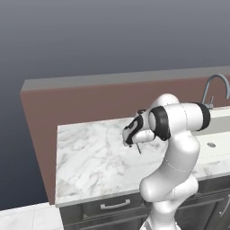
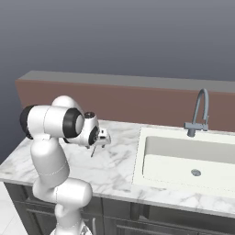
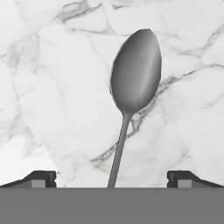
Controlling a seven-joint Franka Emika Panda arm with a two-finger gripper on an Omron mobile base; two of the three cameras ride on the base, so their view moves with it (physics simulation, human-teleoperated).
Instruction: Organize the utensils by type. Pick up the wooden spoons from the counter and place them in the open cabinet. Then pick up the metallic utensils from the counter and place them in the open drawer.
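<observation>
A slim dark grey metal spoon (image 3: 133, 72) lies on the white marble counter (image 1: 94, 157), its oval bowl away from the hand and its thin handle running back between the fingers. My gripper (image 3: 111, 180) is open just above it, with the fingertips (image 3: 40, 178) set wide on either side of the handle and not touching it. From the base cameras the gripper (image 1: 134, 143) (image 2: 103, 137) hangs low over the counter (image 2: 114, 160), with the spoon (image 1: 139, 148) (image 2: 93, 151) a thin dark line beneath it. The wooden spoons, cabinet and open drawer are out of view.
A white sink (image 2: 193, 158) with a grey curved faucet (image 2: 198, 114) is set into the counter to the right. A brown backsplash wall (image 1: 90, 103) runs behind. Shut dark drawers (image 1: 114, 205) sit below the front edge.
</observation>
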